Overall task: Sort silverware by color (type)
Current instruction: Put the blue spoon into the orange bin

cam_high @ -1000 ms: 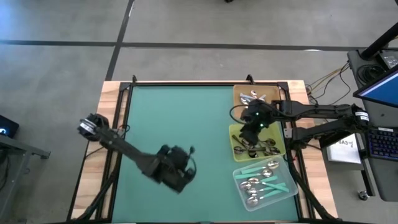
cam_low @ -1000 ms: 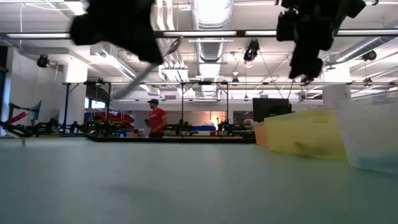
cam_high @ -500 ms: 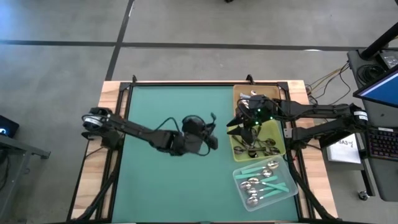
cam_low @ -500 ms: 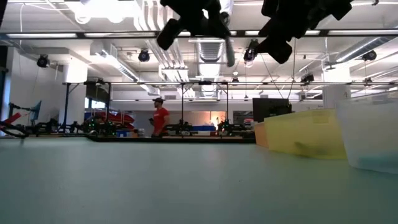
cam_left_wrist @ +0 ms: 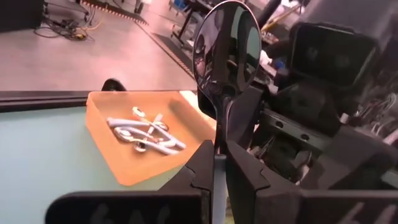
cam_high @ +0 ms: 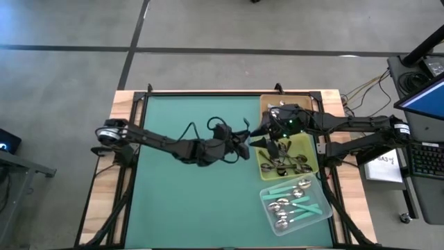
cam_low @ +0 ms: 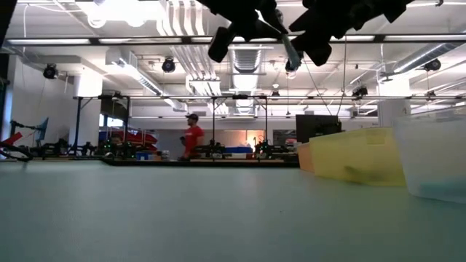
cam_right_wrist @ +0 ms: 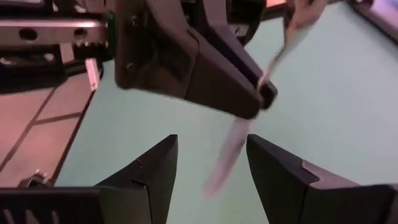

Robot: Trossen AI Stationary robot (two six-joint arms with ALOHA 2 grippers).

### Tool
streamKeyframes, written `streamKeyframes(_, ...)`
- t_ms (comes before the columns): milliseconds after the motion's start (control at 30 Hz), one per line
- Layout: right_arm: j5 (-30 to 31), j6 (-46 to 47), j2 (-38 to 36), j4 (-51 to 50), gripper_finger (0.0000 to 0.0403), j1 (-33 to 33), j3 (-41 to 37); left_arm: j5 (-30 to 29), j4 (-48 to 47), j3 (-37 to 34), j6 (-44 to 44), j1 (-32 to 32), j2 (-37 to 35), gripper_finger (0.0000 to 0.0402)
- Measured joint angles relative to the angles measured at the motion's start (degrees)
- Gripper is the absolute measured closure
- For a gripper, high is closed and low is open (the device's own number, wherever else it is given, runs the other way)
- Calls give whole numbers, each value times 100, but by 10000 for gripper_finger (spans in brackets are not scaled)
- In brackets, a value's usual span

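Note:
My left gripper [cam_high: 244, 142] is shut on a shiny silver spoon [cam_left_wrist: 227, 56] and holds it above the table's right half, close to the trays. My right gripper [cam_high: 267, 139] faces it, open. In the right wrist view the spoon [cam_right_wrist: 229, 149] stands between my right gripper's fingers [cam_right_wrist: 211, 149] and touches neither. More silver spoons [cam_left_wrist: 143, 130] lie in the orange tray [cam_high: 265, 104]. Dark spoons [cam_high: 284, 165] lie in the yellow tray [cam_high: 312, 149], and teal-handled spoons [cam_high: 295, 203] in the clear tray [cam_high: 267, 212]. My left gripper pinches the spoon's handle [cam_left_wrist: 217, 163] between its two fingers, which come roughly level from the table's left. The handle's end sticks out toward my right gripper. The spoon is lifted clear of the table.
The three trays stand in a row along the table's right edge. The green mat [cam_high: 187, 187] stretches left of them. Beyond the table, a person [cam_low: 192, 137] in red stands far off in the room.
My left gripper has swung from the near left of the table toward the right and far side, up to my right gripper, and tipped from pointing down to about level, carrying the spoon along. My right gripper has tipped up toward it.

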Motion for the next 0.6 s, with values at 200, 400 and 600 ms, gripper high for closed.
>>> streamKeyframes(200, 243, 1, 0, 152, 219, -1, 0, 139, 539, 2, 125, 14, 113, 398)
streamKeyframes(400, 376, -69, 0, 185, 241, 0, 0, 338, 1043, 4, 308, 29, 188, 398)
streamKeyframes(600, 388, -53, -2, 180, 352, 0, 0, 324, 1066, 4, 342, 58, 201, 388)
